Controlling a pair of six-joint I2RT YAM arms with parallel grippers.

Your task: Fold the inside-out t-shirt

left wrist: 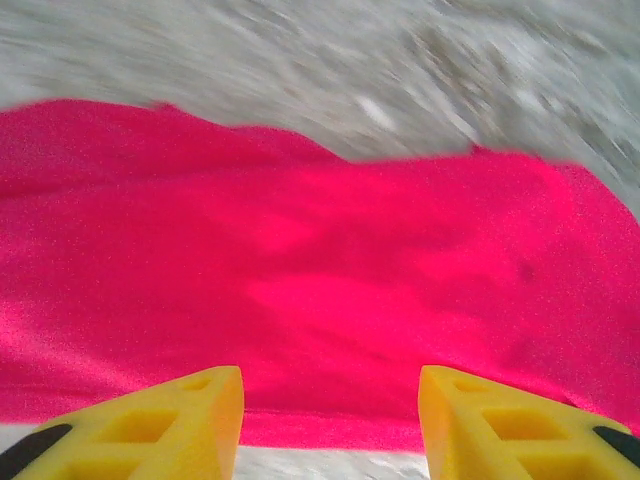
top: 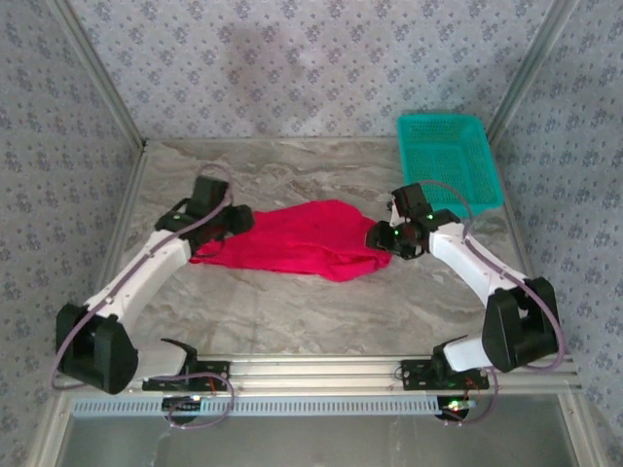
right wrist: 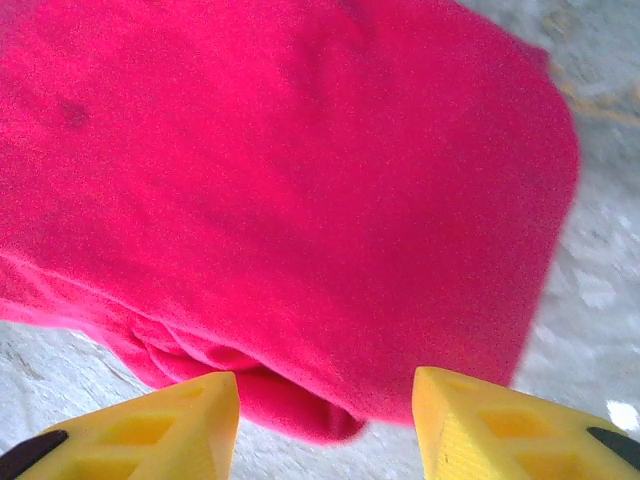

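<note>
The inside-out t-shirt (top: pixel 302 240) lies in a bunched red strip across the middle of the marble table. My left gripper (top: pixel 237 220) sits at its left end. In the left wrist view the yellow fingers (left wrist: pixel 190 415) stand apart, with the red cloth (left wrist: pixel 320 270) spread just beyond them and nothing held between. At the shirt's right end is my right gripper (top: pixel 382 236). Its yellow fingers (right wrist: pixel 470 420) are also apart, over a folded edge of the t-shirt (right wrist: pixel 300 180), gripping nothing.
A teal mesh basket (top: pixel 450 159) stands at the back right corner. Bare marble table (top: pixel 321 311) lies between the shirt and the aluminium rail at the near edge. Patterned walls close in the back and sides.
</note>
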